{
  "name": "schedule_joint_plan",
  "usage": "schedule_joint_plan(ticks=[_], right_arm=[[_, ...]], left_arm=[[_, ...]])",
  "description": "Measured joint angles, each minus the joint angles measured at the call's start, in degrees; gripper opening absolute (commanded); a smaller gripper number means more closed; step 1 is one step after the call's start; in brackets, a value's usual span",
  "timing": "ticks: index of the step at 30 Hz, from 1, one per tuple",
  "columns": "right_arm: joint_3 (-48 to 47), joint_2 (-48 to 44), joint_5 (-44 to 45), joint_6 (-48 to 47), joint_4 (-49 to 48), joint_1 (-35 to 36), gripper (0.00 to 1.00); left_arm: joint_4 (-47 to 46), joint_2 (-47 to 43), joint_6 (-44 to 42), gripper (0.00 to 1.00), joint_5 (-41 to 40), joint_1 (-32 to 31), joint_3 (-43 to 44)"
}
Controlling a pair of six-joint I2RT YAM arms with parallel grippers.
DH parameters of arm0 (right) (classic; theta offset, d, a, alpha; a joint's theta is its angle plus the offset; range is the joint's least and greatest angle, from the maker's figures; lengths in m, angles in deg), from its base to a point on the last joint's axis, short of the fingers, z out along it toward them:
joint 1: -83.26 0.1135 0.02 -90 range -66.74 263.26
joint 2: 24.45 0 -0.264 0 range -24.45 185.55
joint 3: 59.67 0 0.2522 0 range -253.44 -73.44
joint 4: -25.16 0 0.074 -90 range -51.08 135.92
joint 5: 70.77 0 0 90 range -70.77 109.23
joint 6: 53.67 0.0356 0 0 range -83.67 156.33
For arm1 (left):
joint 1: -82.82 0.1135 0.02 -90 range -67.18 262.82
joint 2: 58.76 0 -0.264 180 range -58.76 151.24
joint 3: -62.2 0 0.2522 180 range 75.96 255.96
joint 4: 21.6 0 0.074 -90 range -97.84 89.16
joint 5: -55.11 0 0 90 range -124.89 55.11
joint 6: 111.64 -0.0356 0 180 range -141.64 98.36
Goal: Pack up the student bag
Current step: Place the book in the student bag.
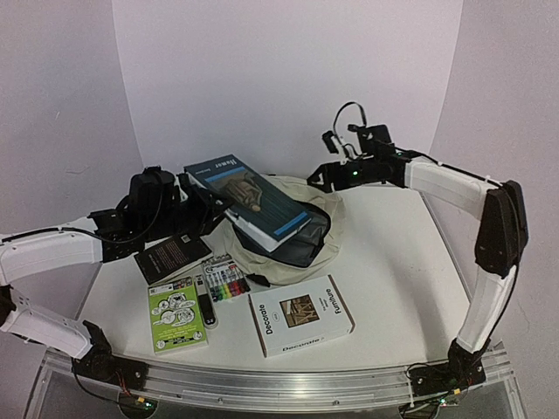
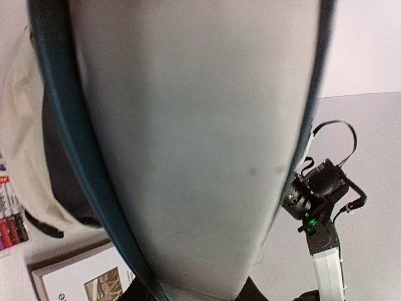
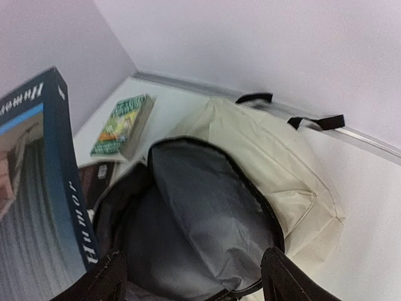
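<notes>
The bag (image 1: 266,262) lies about mid-bench (image 1: 393,262), unzipped, with the grey lining showing in its open mouth. A blue book (image 1: 249,205) titled "Humor" slants over it. Its lower right end is at the mouth and its left end is raised; whether it touches the lining I cannot tell. The left claw (image 1: 196,194) is closed on the raised left end, and in its wrist view the page edge fills nearly everything. The right claw (image 3: 193,256) hangs just beyond the bag's far right side. Its jaws are spread wide with nothing between them, above the open mouth. On the bench, nearer than the bag, lie a dark booklet (image 1: 173,256) at left, a green book (image 1: 177,314), a marker pack (image 1: 225,281) and a white book (image 1: 301,326) marked "Decorate Furniture".
</notes>
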Motion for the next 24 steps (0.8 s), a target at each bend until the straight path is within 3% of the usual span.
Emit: schedule_joint_plan(ticks=[8,13,17,21,24], right_arm=[[-10.3,15.3,0.8,-16.9,9.8,7.6,0.73],[-14.7,21.6,3.5,-23.4,12.7,10.4,0.77],[-17.3,26.1,7.9,-27.2,13.6,10.8,0.73],[-18.1,29.4,13.0,-29.8,13.9,10.7,0.54],[-18.1,30.6,17.5,-30.6,13.7,10.6,0.24]], left_arm=[[8.8,-3.3,5.6,0.05,5.4,0.1,-6.3],[13.2,-5.8,6.6,0.05,5.9,0.1,-6.4],[14.6,-5.7,6.8,0.04,7.3,0.1,-6.4],[14.5,-4.9,7.3,0.03,8.8,0.1,-6.4],[14.4,-3.7,7.3,0.03,9.9,0.1,-6.4]])
